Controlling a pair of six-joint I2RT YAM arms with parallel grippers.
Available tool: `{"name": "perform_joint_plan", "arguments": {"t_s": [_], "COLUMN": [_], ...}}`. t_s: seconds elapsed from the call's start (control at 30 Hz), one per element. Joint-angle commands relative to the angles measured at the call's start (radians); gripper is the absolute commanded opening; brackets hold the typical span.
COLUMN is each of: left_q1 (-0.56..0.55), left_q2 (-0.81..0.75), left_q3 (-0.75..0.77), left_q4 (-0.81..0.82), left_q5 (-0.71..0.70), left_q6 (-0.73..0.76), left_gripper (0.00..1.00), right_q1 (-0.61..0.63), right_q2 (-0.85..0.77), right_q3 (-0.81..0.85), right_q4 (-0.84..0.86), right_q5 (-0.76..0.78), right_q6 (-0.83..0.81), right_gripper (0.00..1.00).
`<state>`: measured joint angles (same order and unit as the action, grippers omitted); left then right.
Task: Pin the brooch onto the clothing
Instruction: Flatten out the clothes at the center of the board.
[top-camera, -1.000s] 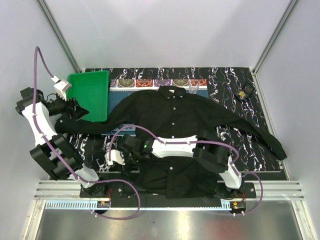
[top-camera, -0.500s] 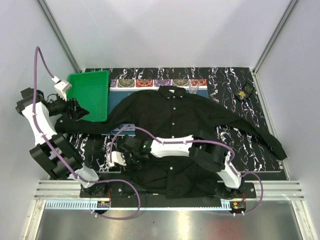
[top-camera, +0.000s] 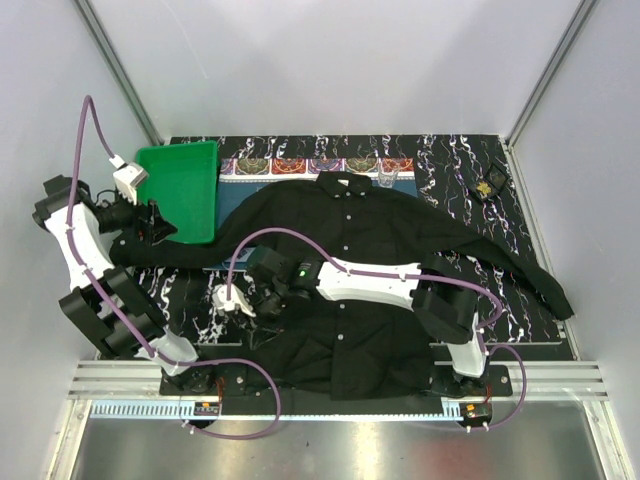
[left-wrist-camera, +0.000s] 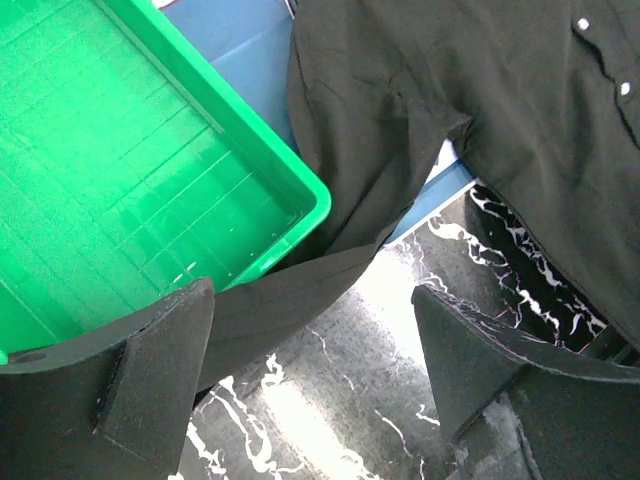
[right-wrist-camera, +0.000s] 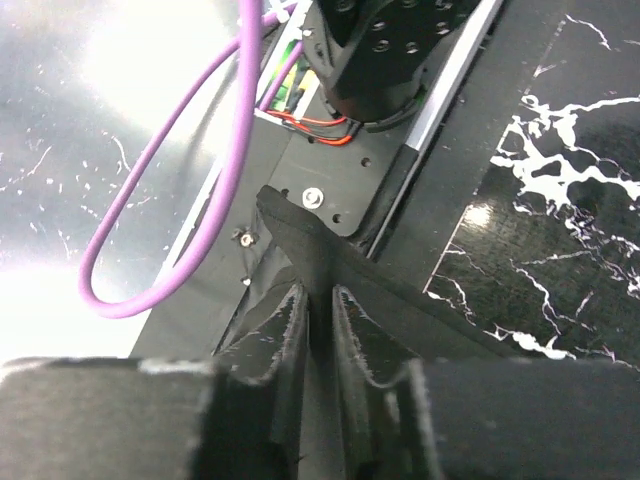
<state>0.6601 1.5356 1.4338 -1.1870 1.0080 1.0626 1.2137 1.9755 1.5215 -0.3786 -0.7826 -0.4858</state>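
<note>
The clothing (top-camera: 350, 230), a black button-up shirt with white buttons, lies spread across the table. My right gripper (top-camera: 237, 301) reaches left to the shirt's lower left edge. In the right wrist view this gripper (right-wrist-camera: 318, 295) is shut on a raised fold of the black cloth (right-wrist-camera: 300, 240). My left gripper (top-camera: 160, 226) hangs open at the far left, over the shirt's sleeve (left-wrist-camera: 300, 300), with the cloth loose between its fingers (left-wrist-camera: 165, 370). The brooch (top-camera: 489, 184), a tiny golden shape on a dark pad, lies at the back right, far from both grippers.
A green tray (top-camera: 185, 190) stands at the back left, its corner (left-wrist-camera: 300, 205) beside the sleeve. A blue patterned placemat (top-camera: 300, 165) lies under the collar, and a small clear cup (top-camera: 387, 180) stands next to it. My right arm's purple cable (right-wrist-camera: 215, 190) loops over the near rail.
The right gripper has closed on the shirt's lower left edge and drawn up slightly, bunching the cloth there. The left arm has barely moved.
</note>
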Motion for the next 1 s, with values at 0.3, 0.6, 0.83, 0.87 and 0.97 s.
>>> {"name": "perform_joint_plan", "arguments": {"t_s": [0.3, 0.6, 0.83, 0.87, 0.97], "left_q1": [-0.010, -0.057, -0.112, -0.126, -0.154], "left_q2": [0.096, 0.426, 0.431, 0.419, 0.408], "left_q3": [0.059, 0.448, 0.399, 0.393, 0.381], "left_q4": [0.018, -0.034, 0.081, 0.078, -0.032], "left_q5": [-0.495, -0.848, -0.983, -0.965, -0.873], "left_q6": [0.149, -0.021, 0.010, 0.032, 0.218], "left_gripper": [0.85, 0.82, 0.77, 0.77, 0.78], "right_q1": [-0.135, -0.299, -0.358, -0.361, -0.370], "right_q2": [-0.150, -0.277, -0.340, -0.342, -0.348], "right_q3": [-0.003, -0.032, -0.078, -0.080, -0.084], "right_q4": [-0.062, -0.195, -0.243, -0.244, -0.253], "right_q5": [0.023, 0.075, 0.098, 0.100, 0.111], "right_q6": [0.133, 0.170, 0.170, 0.171, 0.171], "right_gripper": [0.77, 0.79, 0.80, 0.80, 0.80]}}
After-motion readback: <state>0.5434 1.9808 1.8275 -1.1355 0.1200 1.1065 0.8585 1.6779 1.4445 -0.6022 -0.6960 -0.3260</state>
